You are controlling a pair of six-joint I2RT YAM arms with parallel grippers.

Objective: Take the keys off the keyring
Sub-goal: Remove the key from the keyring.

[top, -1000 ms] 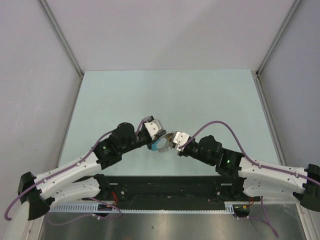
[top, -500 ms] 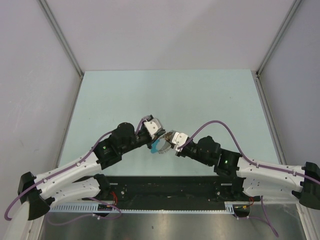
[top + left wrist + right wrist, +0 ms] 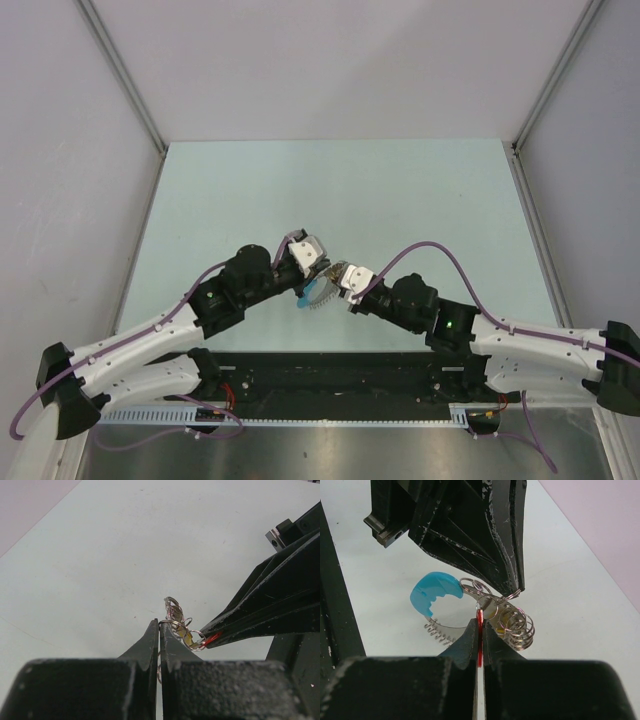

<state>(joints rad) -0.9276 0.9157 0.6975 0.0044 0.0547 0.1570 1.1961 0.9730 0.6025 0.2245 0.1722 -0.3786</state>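
The left gripper (image 3: 159, 626) is clenching one silvery ring of the keyring (image 3: 519, 628), with its fingers pressed together. The right gripper (image 3: 480, 623) is pinching the red head of the key (image 3: 211, 639) edge-on between its tips. The two grippers are meeting tip to tip over the near part of the table (image 3: 400, 190). The keyring is bunching between them, and its blue arc (image 3: 433, 592) is sticking out to one side.
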